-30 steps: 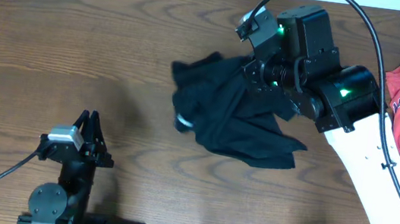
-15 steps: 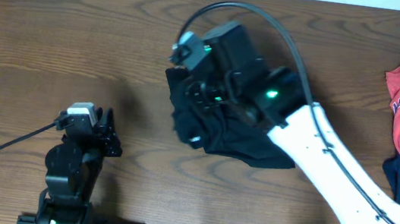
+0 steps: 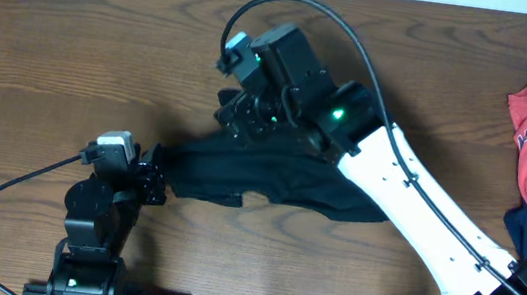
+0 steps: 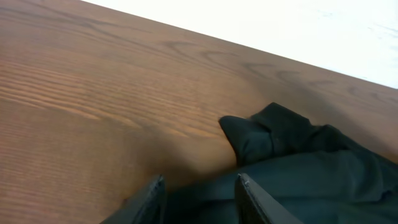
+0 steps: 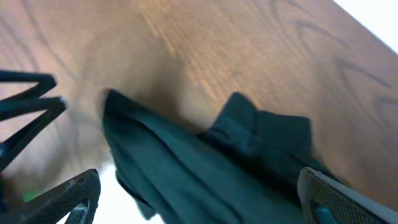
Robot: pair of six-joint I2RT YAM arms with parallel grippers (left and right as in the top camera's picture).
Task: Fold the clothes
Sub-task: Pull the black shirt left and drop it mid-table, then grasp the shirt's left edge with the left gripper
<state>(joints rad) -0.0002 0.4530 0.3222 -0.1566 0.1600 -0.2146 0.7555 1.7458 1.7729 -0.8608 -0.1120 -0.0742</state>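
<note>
The clothes (image 3: 269, 181), a black T-shirt, lie rumpled on the table (image 3: 55, 41); our right gripper (image 5: 199, 179) hovers spread wide over them, our left gripper (image 4: 200, 182) parted at their edge.

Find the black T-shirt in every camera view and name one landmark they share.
Overhead: black T-shirt spread across the centre.
Left wrist: black T-shirt at lower right, reaching the bottom edge.
Right wrist: black T-shirt from centre to bottom edge.
Shared landmark: the brown wooden table under it.
</note>
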